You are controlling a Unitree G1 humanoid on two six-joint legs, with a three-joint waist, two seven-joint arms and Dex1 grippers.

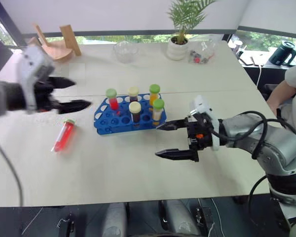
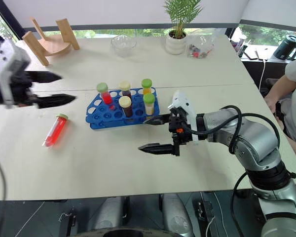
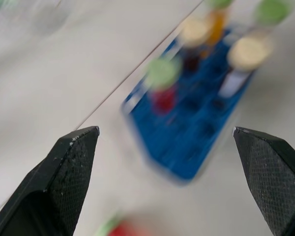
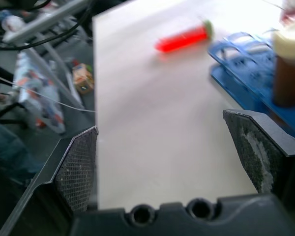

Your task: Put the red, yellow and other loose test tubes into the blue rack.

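Blue plastic, the rack [image 1: 124, 117] sits mid-counter [image 1: 138, 173] with five capped tubes standing in it: a red one with a green cap [image 1: 112, 98], two dark ones with cream caps [image 1: 134, 111], and two orange ones with green caps [image 1: 157, 109]. One red tube [image 1: 63, 135] (green-capped) lies flat on the counter just beside the rack's left end, apart from it. The left tool [image 1: 71, 94] hangs above the counter left of the rack, fingers spread and empty. The right tool [image 1: 171, 140] hovers near the rack's right end, pointing left, fingers spread wide, holding nothing. A plant pot [image 1: 177, 48] stands at the far edge.
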